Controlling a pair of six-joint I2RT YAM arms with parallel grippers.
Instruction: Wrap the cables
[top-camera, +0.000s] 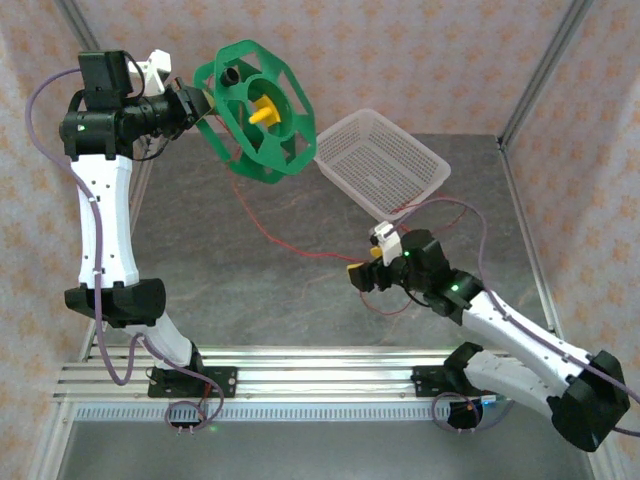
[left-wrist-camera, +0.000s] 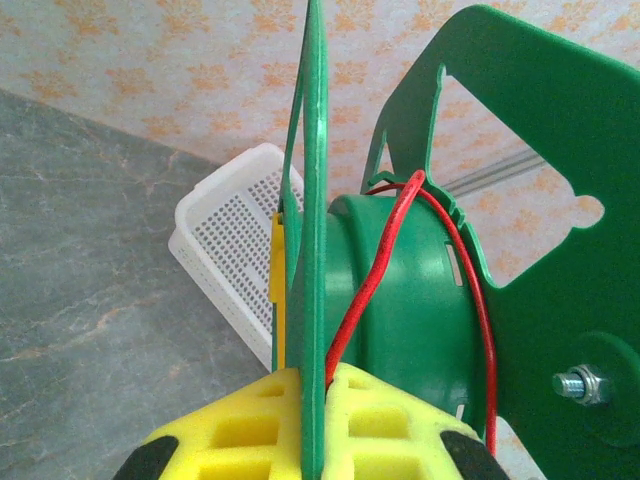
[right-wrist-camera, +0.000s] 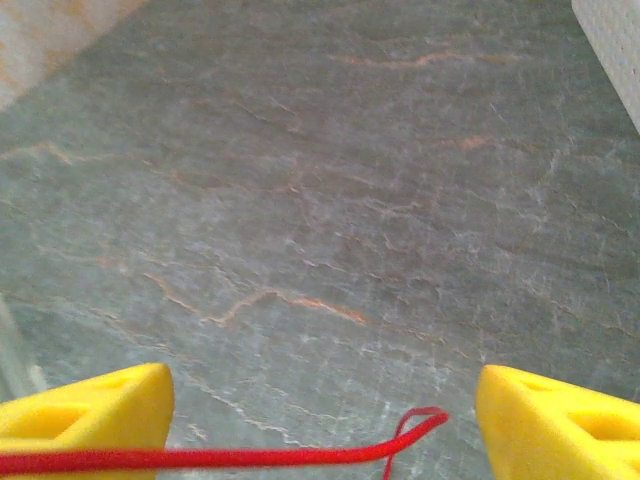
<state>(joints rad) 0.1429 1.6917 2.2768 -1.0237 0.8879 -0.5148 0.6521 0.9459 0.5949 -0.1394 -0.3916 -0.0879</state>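
A green spool (top-camera: 255, 110) with a yellow centre hangs in the air at the back left, with my left gripper (top-camera: 200, 105) holding it. In the left wrist view the yellow fingers (left-wrist-camera: 380, 420) of that gripper (left-wrist-camera: 318, 400) are shut on the spool's thin flange (left-wrist-camera: 315, 180). The red cable (left-wrist-camera: 375, 270) climbs over the green hub. From the spool the cable (top-camera: 262, 232) drops to the table and runs right to my right gripper (top-camera: 360, 275). That gripper (right-wrist-camera: 320, 430) is open wide, and the cable (right-wrist-camera: 250, 458) crosses low between its fingers and ends in a small loop.
A white perforated basket (top-camera: 380, 160) lies tilted at the back right, just right of the spool, and its corner (left-wrist-camera: 235, 260) shows behind the flange. Loose red loops lie by the right wrist (top-camera: 400, 300). Frame posts (top-camera: 545, 70) stand at the cell's corners.
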